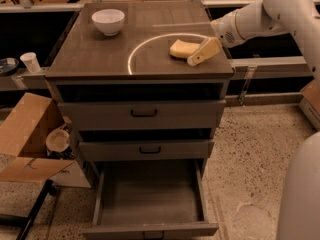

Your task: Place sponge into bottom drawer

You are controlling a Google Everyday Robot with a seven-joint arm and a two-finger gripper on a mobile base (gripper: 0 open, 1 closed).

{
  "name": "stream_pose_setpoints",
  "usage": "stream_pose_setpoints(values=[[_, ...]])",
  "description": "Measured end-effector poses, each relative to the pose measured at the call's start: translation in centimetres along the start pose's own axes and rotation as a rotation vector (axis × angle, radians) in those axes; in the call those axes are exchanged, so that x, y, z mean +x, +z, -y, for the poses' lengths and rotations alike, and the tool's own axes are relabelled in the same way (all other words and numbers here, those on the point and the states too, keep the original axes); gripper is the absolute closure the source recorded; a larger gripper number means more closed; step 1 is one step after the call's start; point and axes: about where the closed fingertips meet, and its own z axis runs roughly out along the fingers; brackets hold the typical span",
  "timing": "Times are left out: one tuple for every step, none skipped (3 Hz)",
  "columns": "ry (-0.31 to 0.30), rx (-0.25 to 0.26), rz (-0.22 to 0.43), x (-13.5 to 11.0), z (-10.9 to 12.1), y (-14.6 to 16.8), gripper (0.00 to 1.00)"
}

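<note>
Pulled wide open below the front edge of the worktop (100,59): bottom drawer (150,196), floor bare. Reaching in over the right edge: white arm (250,21), with the gripper (202,52) low near the front-right corner, tip still above and short of the right end of the sponge (183,48). Jaws wide apart. Sponge lying flat on the worktop, not lifted, inside the pale ring (131,59) and well above the drawer.

Likely trouble, biggest first: a long way down from top to drawer, hence the risk of a bounce off the drawer front onto the floor after a release out of line with the opening. Close to the right edge, too, so a chance of shoving the foam off with a sideways nudge instead of a grip. Soft foam, probably prone to squashing and slipping out of a shallow pinch.

Worktop flat, dark brown, faintly glossy. Drawer grey-brown, boxy, deep, with a small dark handle. Arm smooth, rounded, white. Bowl (108,21) near the back-left corner, white, round, glazed-looking. Sponge pale yellow, blocky, round-edged, matte.
</note>
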Motion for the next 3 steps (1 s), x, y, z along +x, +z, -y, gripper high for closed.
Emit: stream_pose_setpoints(values=[[0.077, 0.022, 0.016, 0.8, 2.4, 2.4, 0.00], [0.136, -0.010, -0.006, 1.6, 2.8, 4.8, 0.19], [0.181, -0.038, -0.026, 2.2, 2.5, 6.2, 0.42]])
